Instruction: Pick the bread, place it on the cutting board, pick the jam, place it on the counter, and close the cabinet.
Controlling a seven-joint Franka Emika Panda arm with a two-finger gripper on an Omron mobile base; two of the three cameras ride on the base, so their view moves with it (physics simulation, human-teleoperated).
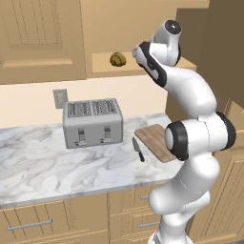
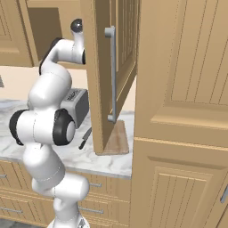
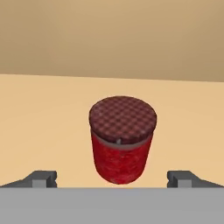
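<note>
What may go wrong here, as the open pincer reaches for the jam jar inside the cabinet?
1. The jam jar stands between the fingertips but beyond them; closing now may miss it or tip it.
2. The bread is on the shelf, not the cutting board, so that step looks skipped.

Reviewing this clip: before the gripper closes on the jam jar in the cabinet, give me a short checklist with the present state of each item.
1. Jaws open wide enough for the jam: ok, one fingertip stands on either side of the gripper.
2. Jar centred between the fingertips: ok, roughly midway in the hand view.
3. Jar upright on the shelf, lid on: ok.
4. Fingers already around the jar: not yet; the tips appear short of it.
5. Bread on the cutting board: not ok, it sits on the cabinet shelf.
6. Cabinet door open for access: ok, it stands swung out.
</note>
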